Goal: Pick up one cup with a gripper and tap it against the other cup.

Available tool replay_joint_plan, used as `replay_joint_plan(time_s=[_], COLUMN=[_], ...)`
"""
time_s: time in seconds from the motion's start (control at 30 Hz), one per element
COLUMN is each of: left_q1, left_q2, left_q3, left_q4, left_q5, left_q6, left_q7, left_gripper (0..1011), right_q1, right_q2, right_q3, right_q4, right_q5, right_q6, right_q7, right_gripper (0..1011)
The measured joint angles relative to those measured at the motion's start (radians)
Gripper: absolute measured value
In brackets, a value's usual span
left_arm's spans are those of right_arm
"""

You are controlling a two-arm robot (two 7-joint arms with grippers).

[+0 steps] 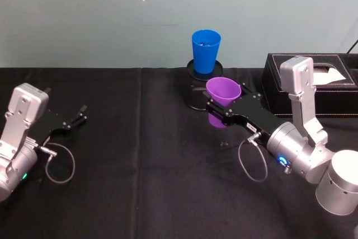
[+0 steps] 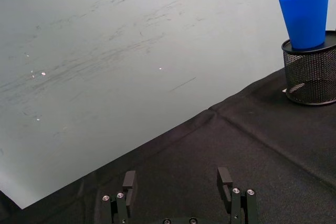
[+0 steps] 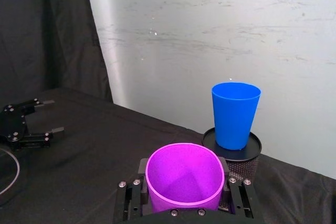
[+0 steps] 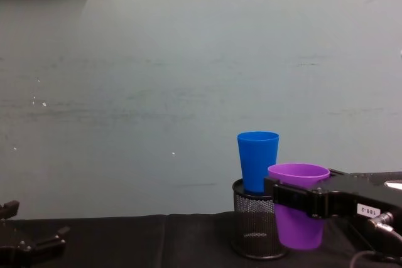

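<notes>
Working over a black-draped table that is running under both grippers and out to a pale wall beyond them. Noting a black box with a white patch, sitting behind and to the right of the right gripper and partly covered by that arm's silver-grey link. Reaching forward and leftward with the right arm, showing a blue light ring back near the wrist and a small white label on the flat black clamp, and pinching the purple cup between the two jaws. Holding the left gripper low over the cloth, well off to the left of the right gripper, with fingers spread wide and gripping nothing. Finding the black mesh holder just ahead of the right gripper's tips, right beside the held cup; not managing to tell whether those two are touching. Seeing the blue cup standing upright on top of that holder, just beyond and above the right gripper, its rim sitting higher than the purple rim and showing a narrow gap from the purple cup in the right wrist view. Keeping the purple cup upright, mouth opening upward, jaws pressing on opposite sides of its wall below the rim; not managing to tell whether its base is resting on the cloth or hanging clear.
</notes>
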Motion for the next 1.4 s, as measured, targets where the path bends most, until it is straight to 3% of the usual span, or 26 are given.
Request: replay_joint_plan(time_s=[1.4], left_q1=[0.000], left_q2=[0.000], left_q3=[0.000], left_q4=[0.000], left_q5=[0.000], left_q6=[0.000], left_q7=[0.000], left_gripper=[1000], right_q1=[0.000], right_q2=[0.000], right_q3=[0.000], right_q4=[0.000], right_q5=[0.000], right_q6=[0.000], right_q7=[0.000], right_gripper=[746])
